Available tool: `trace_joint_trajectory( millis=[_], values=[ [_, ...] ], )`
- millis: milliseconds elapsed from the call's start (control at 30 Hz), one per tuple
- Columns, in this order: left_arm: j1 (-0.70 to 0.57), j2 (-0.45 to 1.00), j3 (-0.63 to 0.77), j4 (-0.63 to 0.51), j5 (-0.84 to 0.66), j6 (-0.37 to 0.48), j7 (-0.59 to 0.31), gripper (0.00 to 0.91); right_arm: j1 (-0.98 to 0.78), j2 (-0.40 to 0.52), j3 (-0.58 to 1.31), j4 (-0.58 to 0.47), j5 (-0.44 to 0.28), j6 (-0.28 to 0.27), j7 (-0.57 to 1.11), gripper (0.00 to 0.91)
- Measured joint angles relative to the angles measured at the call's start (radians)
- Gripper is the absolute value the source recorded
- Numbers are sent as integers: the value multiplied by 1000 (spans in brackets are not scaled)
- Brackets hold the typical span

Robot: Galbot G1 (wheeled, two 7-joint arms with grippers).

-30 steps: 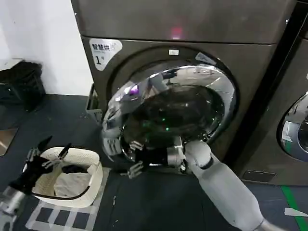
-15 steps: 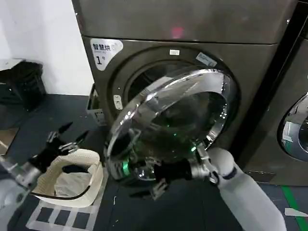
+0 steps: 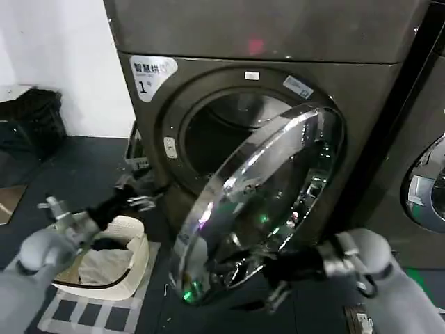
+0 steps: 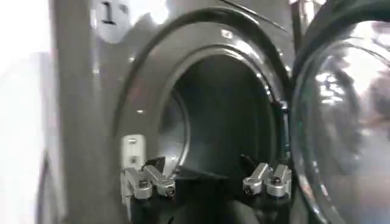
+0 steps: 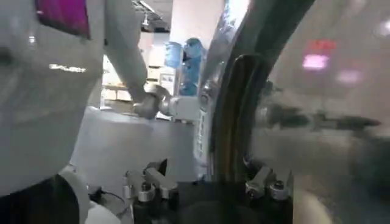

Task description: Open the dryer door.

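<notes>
At the front of the dryer (image 3: 278,42), the dryer door (image 3: 257,209) now stands well further out than a second ago: then it stood partly open, still covering most of the opening, now it swings wide on its right-side hinge and the dark drum shows behind it. Task looks mostly done; judgement: a little more swing would finish it. Right tool (image 3: 278,278) sits low at the door's bottom edge, its fingers apart and straddling the chrome rim in the right wrist view (image 5: 207,182), not clamped. Left tool (image 3: 139,198) has come up from the laundry basket (image 3: 135,261) to the opening's lower left, fingers (image 4: 149,181) spread, holding nothing, door off to its side.
</notes>
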Motion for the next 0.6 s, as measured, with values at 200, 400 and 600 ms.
trace_joint_trajectory(
  millis=[200,400,600],
  values=[
    [-112,-12,131,-12,-3,5,40,907,-142,42,257,12,7,22,9,907],
    [-211,-16,254,-14,-4,2,73,907,-251,108,522,16,-10,39,53,907],
    [-284,-27,382,-23,1,-19,105,907,-360,204,780,91,-30,35,210,907]
  ],
)
